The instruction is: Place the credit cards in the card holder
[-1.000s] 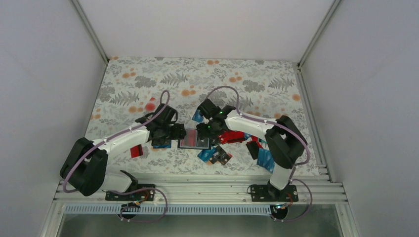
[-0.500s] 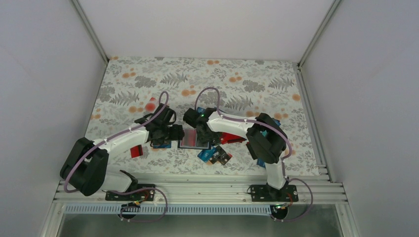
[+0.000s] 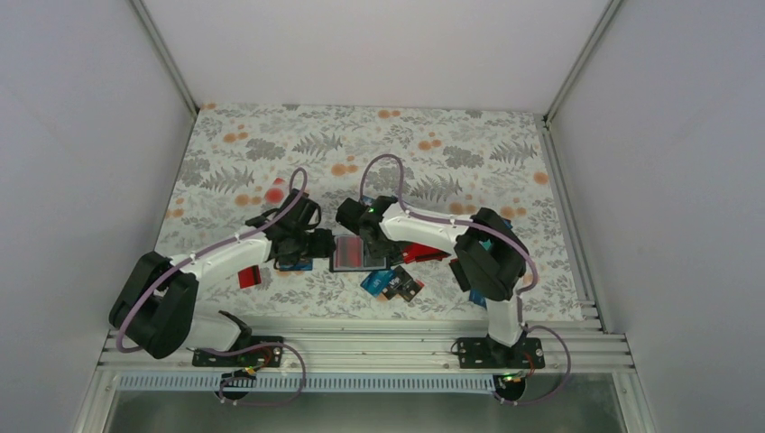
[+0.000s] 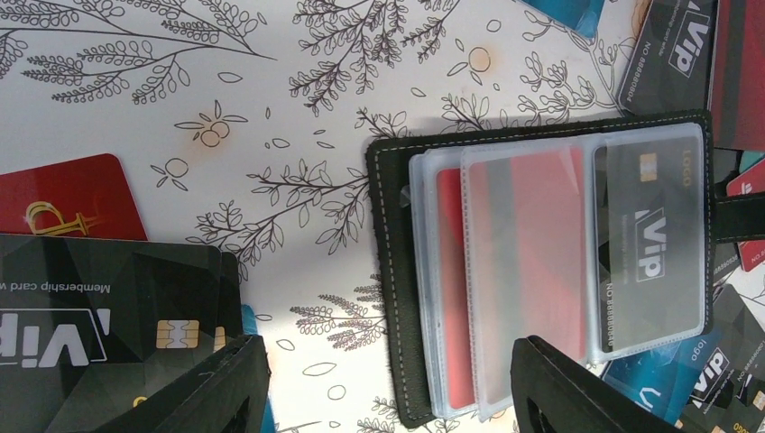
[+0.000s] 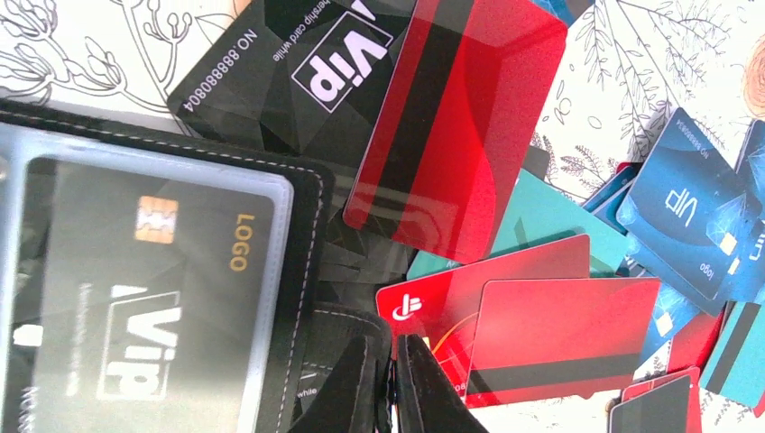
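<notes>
And there's the change: the right gripper [image 3: 361, 236] has swung in from the holder's right side and snapped its fingers together. A second ago they stood spread, and now in its own wrist view the right gripper [image 5: 394, 361] shows them pressed almost flush at the right edge of the card holder [image 5: 153, 271]. They sit over a dark flap there, and I cannot tell whether anything thin is caught between them. The card holder [image 3: 358, 255] lies open and flat on the floral tablecloth [image 3: 361, 144], between the two arms. Its clear sleeves [image 4: 505, 271] already carry red cards and one black VIP card [image 4: 649, 244]. The left gripper [image 3: 317, 244] has barely moved. It hangs over the holder's left edge with fingers spread wide, gripping nothing, as the left wrist view of the left gripper [image 4: 388, 347] confirms. Plenty of loose credit cards [image 5: 456, 126] remain, fanned out to the right of the holder, with a few more on its left [image 4: 68, 198]. My read is that the right arm has just gone for a pinch beside the holder, either steadying it or starting on the next card. So the filling is under way, with most of the pile left to go.
</notes>
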Robot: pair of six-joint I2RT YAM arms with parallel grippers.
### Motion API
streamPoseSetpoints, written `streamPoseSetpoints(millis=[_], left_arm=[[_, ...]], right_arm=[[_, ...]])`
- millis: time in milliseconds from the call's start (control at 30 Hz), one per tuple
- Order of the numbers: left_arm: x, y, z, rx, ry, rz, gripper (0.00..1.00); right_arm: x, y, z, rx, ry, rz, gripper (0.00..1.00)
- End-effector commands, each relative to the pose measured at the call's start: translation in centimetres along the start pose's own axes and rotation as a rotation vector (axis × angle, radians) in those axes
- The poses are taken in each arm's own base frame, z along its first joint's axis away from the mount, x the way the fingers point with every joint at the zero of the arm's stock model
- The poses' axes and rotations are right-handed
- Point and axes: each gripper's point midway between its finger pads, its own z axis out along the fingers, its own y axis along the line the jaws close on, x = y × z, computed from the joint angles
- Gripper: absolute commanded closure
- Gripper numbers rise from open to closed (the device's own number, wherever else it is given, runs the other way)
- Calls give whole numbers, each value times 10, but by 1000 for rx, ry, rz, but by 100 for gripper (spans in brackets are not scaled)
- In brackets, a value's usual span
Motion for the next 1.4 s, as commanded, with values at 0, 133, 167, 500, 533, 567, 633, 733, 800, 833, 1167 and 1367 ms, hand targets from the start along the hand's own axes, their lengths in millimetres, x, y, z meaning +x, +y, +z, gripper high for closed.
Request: streamPoseSetpoints(millis=[0,133,167,500,533,567,633,733,800,833,1167,1367], left_arm=[[-2,4,1,-8,-10,-28,33],[0,3,2,20,-1,-35,33],[0,3,3,32,-1,-35,33],[11,2,15,94,67,-21,33],[12,1,16,99,72,-20,33],[14,1,18,107,78,-18,33],[14,-2,22,127,85,-14,33],[15,-3,27,139,97,-13,33],[17,-2,30,136,109,-13,33],[17,-2,31,135,113,-14,33],[12,-2,22,127,82,-18,34],[-9,-7,-5,1,1,56,37]], right_arm=[[-4,-1,-14,-44,-60,54,96],[1,10,-13,-147,-62,88,96],[1,11,-13,-173,-62,99,96],[6,13,-11,-365,-65,190,96],[7,12,-10,-367,-63,191,96],[7,12,-8,-369,-62,192,96],[8,12,-5,-371,-56,195,96],[9,15,0,-393,-51,195,96],[10,17,2,-400,-45,194,96],[11,17,3,-400,-43,196,96],[9,4,5,-409,-40,228,96],[8,4,4,-452,-33,237,96]])
